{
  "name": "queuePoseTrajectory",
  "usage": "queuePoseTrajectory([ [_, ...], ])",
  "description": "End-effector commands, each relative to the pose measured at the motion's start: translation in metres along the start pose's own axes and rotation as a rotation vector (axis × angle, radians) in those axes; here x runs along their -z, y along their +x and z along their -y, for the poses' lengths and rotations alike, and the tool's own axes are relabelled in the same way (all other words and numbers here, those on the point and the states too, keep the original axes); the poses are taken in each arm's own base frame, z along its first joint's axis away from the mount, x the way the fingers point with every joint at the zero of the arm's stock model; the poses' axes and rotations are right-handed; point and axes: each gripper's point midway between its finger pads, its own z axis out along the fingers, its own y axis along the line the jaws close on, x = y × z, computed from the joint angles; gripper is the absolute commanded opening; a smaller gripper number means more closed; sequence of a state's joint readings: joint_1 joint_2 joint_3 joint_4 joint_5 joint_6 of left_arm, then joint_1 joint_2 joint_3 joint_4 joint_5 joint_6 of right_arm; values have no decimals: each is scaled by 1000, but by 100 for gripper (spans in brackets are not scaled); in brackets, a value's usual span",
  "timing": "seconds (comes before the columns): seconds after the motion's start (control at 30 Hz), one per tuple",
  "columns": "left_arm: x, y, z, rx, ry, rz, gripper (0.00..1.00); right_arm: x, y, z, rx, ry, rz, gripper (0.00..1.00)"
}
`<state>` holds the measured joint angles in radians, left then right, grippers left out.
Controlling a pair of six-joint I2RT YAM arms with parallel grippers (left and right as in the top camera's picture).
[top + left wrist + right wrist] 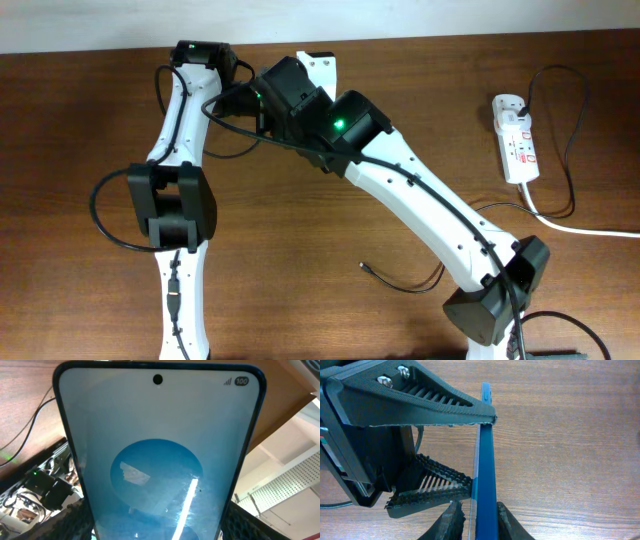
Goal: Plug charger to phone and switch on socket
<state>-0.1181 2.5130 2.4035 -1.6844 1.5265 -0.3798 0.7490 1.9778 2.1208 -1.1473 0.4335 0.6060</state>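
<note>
**Holding the Phone Up Between Two Grippers, Charger Loose on the Table**

Clamping from both sides, the left gripper (481,452) has its two ribbed black fingers (435,395) on the phone (157,460), a blue-rimmed rectangular smartphone with a pale blue screen and a darker oval. In the left wrist view the dark finger ends sit at the screen's two lower corners.

The right gripper (480,522) straddles the phone's thin edge with one fingertip on either face, close against it. Whether they press on it I cannot tell.

The phone stands on edge above the brown wooden table (570,460), its screen turned to the left wrist camera. From overhead it is hidden under the two wrists, which meet near the back of the table.

The charger (372,271), a long thin black cable ending in a small metal-tipped plug, lies loose on the wood beside the right arm, well apart from the phone.

The socket (517,140), a white elongated power strip with red marks, lies at the right side of the table. Its thick white cord (590,229) runs off to the right.
</note>
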Motion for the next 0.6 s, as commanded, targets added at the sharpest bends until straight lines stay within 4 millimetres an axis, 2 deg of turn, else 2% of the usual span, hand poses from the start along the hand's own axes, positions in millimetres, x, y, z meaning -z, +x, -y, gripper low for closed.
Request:
queuePoseTrajectory([
  [0.0,2,5,14,4,47,-14,76,2,-6,0,-20,11,23,19],
  [0.27,2,5,14,9,47,-15,76,2,-6,0,-19,11,23,13],
  [0.37,2,6,13,9,46,-15,78,2,-6,0,-20,10,23,4],
  [0.43,2,6,13,9,46,-15,79,2,-6,0,-20,10,23,4],
  [0.47,2,6,13,9,46,-15,82,2,-6,-1,-24,9,25,4],
  [0.5,2,5,13,8,46,-15,90,2,-7,-1,-45,9,26,4],
  [0.57,2,5,13,8,46,-15,99,2,-9,-2,-52,3,34,4],
])
